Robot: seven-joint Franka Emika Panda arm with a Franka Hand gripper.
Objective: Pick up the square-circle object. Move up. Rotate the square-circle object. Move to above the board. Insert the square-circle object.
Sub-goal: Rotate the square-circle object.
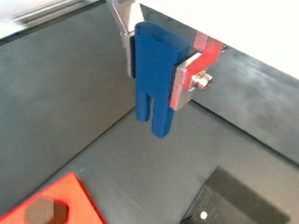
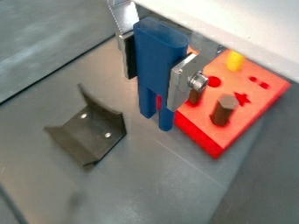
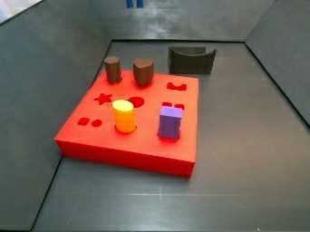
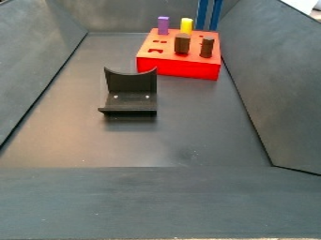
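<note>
Square-circle object point(image 1: 155, 83): held upright between the gripper fingers in both wrist views, legs down, clear of the floor; only a blue sliver is seen at the top edge in a side view point(image 4: 208, 11), beyond the board's far edge.

Grip point: taken on the blocky upper body, one flat face against each pad; the two thin legs are left free below.

Gripper point(image 2: 156, 63): closed narrow on the blue piece, silver fingers point(image 2: 183, 80) pressed to its sides; raised high, barely entering the side views.

Handling, judged: rigid, light, smooth-faced plastic by appearance; some slip between the pads is possible if knocked. The thin legs are judged the weak part and are best not clamped or struck against the board.

Board point(image 3: 133, 149): red, flat on the floor toward the far end in a side view point(image 4: 175, 64); star, circle and small cut-outs open near its left edge.

On the board: two brown cylinders point(image 3: 127, 70) at the back edge, a yellow peg point(image 3: 122, 116) and a purple block point(image 3: 171, 121) nearer the front.

Dark grey curved holder point(image 4: 128, 92): on the floor, apart from the board, empty.

Stage, judged: pick-up and lift done; carry to above the board and insertion not yet done.

Risk, judged: legs catching a standing peg during descent.
</note>
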